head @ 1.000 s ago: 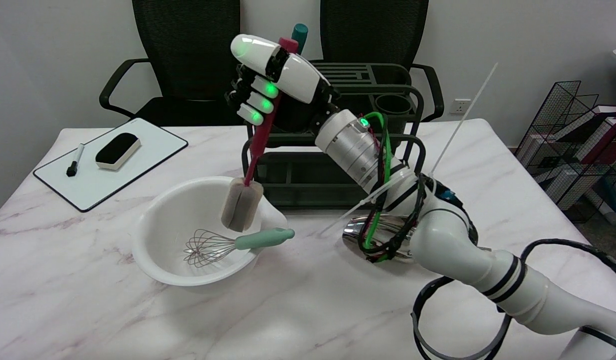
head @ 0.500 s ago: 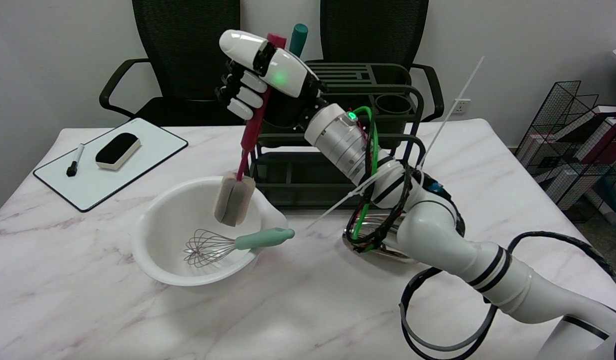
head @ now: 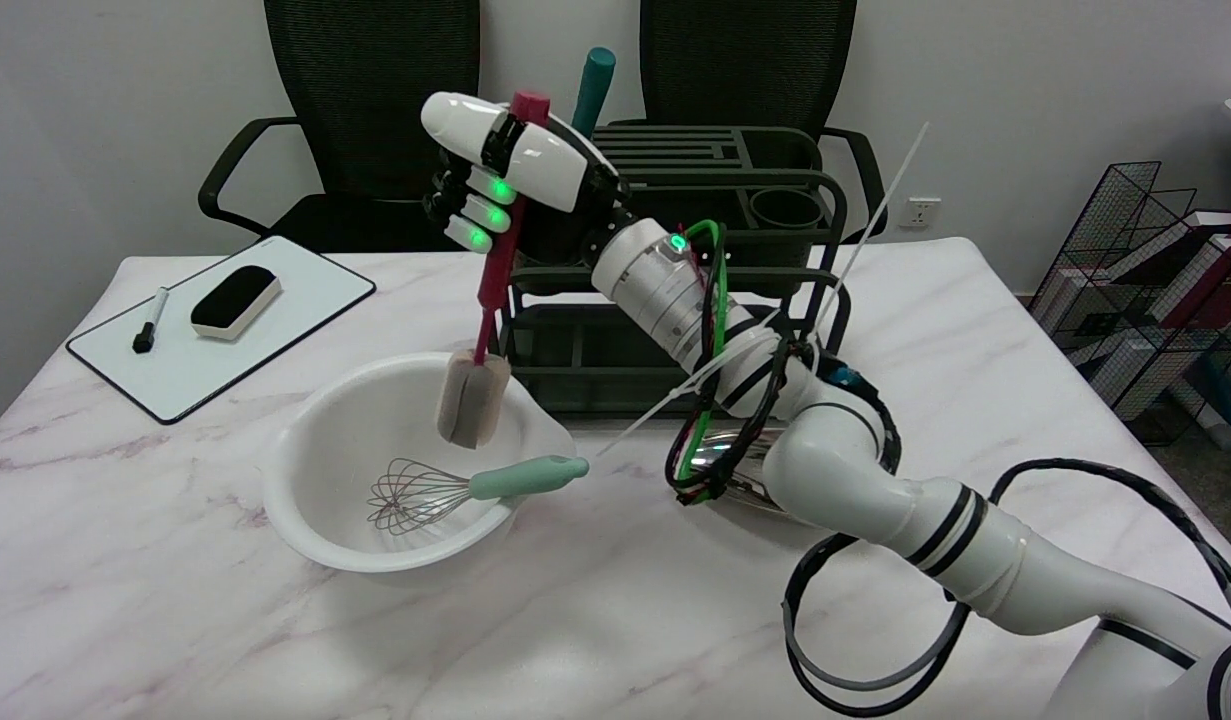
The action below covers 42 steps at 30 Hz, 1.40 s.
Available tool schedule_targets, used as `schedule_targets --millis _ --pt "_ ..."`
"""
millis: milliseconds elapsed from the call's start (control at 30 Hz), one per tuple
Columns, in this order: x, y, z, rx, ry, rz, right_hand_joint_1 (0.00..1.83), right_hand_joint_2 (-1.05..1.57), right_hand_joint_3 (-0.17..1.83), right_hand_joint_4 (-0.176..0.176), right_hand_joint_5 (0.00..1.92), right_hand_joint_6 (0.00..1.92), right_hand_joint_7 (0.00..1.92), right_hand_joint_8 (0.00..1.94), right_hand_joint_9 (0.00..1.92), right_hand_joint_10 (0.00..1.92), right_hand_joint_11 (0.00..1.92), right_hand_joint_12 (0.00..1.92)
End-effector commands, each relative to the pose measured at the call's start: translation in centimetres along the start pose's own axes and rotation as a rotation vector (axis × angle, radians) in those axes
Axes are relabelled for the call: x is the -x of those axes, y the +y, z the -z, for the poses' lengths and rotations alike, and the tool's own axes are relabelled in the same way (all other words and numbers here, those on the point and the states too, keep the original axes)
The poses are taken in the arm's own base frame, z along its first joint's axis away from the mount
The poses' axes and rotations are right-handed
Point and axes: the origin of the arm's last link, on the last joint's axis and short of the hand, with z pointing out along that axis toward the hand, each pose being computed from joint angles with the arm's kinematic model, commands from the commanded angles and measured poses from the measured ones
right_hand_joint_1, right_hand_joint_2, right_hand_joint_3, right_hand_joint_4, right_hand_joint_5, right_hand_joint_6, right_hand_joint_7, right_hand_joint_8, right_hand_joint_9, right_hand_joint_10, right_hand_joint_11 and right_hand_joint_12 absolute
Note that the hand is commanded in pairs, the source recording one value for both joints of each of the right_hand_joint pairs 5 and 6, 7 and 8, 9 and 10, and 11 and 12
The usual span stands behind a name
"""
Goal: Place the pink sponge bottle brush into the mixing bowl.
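While right hand (head: 500,170) grips one brush (head: 472,400) over one bowl (head: 315,470), one whisk (head: 445,490) inside.

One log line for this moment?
right hand: grips brush handle | sponge over mixing bowl, not released | whisk in bowl

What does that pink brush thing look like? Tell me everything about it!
The bottle brush has a long dark-pink plastic-looking handle and a chunky beige sponge head with a slit. The right hand grips the handle near its top, so it hangs almost upright, sponge down, over the white mixing bowl, above the whisk, not touching it.
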Motion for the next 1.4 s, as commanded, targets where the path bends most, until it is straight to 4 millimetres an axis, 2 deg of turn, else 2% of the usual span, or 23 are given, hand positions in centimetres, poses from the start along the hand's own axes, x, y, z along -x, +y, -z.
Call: schedule_targets --millis 33,233,667,800,933,1000,1033,1100,1200,1233,1267,1300,1400 --pt "-0.2 0.7 -0.6 -0.05 -0.017 0.119 0.97 1.16 0.82 0.0 1.92 1.92 1.92 1.92 1.92 1.92 1.73 1.73" --pt "0.0 1.0 0.0 -0.058 -0.016 0.104 0.96 1.22 0.81 0.0 1.9 1.9 1.92 1.92 1.88 1.88 1.66 1.66" --pt "-0.9 2.7 1.4 -0.035 0.018 0.055 0.95 1.21 0.8 0.0 1.85 1.85 1.92 1.92 1.84 1.84 1.63 1.63" --pt "-1.0 2.8 1.8 -0.042 0.021 0.052 0.96 1.2 0.78 0.0 1.81 1.81 1.9 1.9 1.76 1.76 1.55 1.55" --pt "-1.0 2.9 2.0 -0.046 0.023 0.05 0.97 1.11 0.74 0.0 1.61 1.61 1.81 1.81 1.65 1.65 1.41 1.41" --pt "-1.1 3.0 2.1 -0.045 0.025 0.049 0.98 0.99 0.77 0.0 1.5 1.5 1.75 1.75 1.58 1.58 1.26 1.26" --pt "-1.2 3.0 2.2 -0.043 0.028 0.049 0.98 0.94 0.78 0.0 1.47 1.47 1.71 1.71 1.54 1.54 1.15 1.15" --pt "-1.2 3.1 2.3 -0.042 0.029 0.046 0.98 0.81 0.83 0.0 1.36 1.36 1.6 1.6 1.47 1.47 0.7 0.7" --pt "-1.2 3.1 2.5 -0.05 0.031 0.045 0.99 0.67 0.92 0.0 1.22 1.22 1.49 1.49 1.42 1.42 0.64 0.64" --pt "-1.2 3.2 2.6 -0.051 0.031 0.044 1.0 0.58 0.99 0.0 1.12 1.12 1.43 1.43 1.34 1.34 0.63 0.63" --pt "-1.2 3.2 2.7 -0.052 0.032 0.043 1.02 0.39 1.15 0.0 0.89 0.89 1.3 1.3 1.2 1.2 0.58 0.58" --pt "-1.2 3.3 2.8 -0.053 0.032 0.041 1.05 0.31 1.2 0.0 0.77 0.77 1.22 1.22 1.14 1.14 0.55 0.55" --pt "-1.1 3.2 3.1 -0.064 0.033 0.036 1.09 0.18 1.16 0.0 0.36 0.36 1.02 1.02 0.98 0.98 0.48 0.48"
